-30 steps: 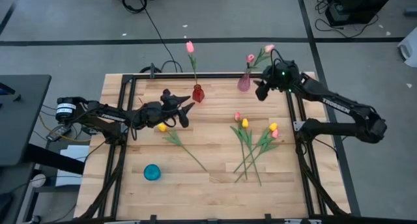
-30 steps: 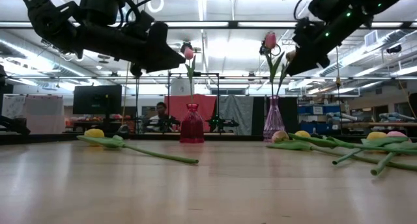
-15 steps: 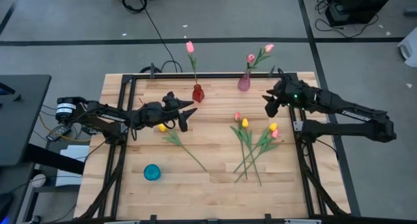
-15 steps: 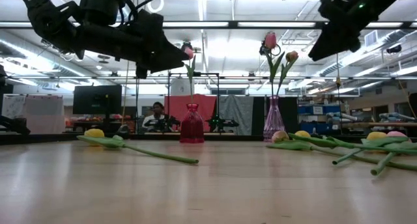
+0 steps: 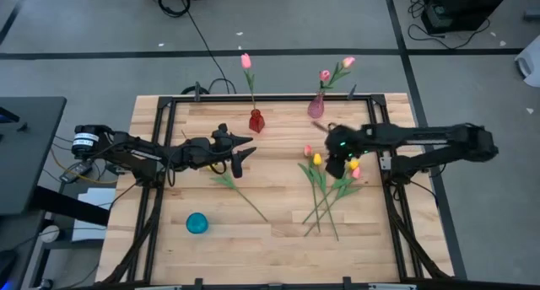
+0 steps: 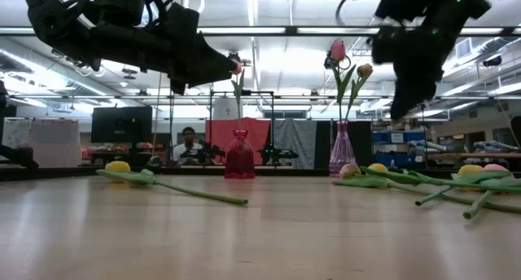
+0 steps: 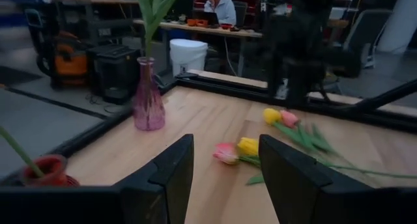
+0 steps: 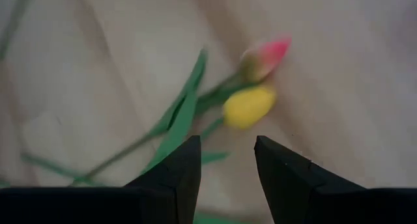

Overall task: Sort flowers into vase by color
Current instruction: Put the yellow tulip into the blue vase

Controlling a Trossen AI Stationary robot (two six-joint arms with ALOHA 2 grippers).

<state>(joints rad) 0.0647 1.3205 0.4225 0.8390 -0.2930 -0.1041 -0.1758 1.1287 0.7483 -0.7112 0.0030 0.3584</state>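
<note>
**Q:** Gripper condition, both arms?

**A:** Right gripper [image 5: 336, 165]: fingers parted, nothing between them, above the cluster of loose tulips [image 5: 325, 189] at the right of the wooden slat table [image 5: 278, 235]. Left gripper [image 5: 242, 152]: fingers likewise apart and empty, raised off the table near the small red glass vase [image 5: 256, 120], just beside a single yellow tulip with a long green stem [image 5: 228, 179] lying flat.

**Q:** What does each view add?

**A:** The right wrist view alone shows what lies directly ahead of the right fingers [image 8: 176, 178]: a yellow bud [image 8: 247, 107] and a pink bud [image 8: 266, 56], close together. The left wrist view looks across the table at the pink glass vase [image 7: 148, 97] and two buds lying side by side. The low view shows both grippers clear of the table surface.

**Q:** Containers and contents?

**A:** The red vase holds one pink tulip. The pink vase [image 5: 316, 106] holds two pink-toned tulips. A round teal cup [image 5: 197, 222] stands apart near the front left; contents cannot be determined.

**Q:** Limits of observation?

**A:** The right arm covers part of the loose cluster in the high view, so the exact flower count is uncertain. The right wrist view is blurred. A seated person [image 6: 189, 142] shows beyond the table.
</note>
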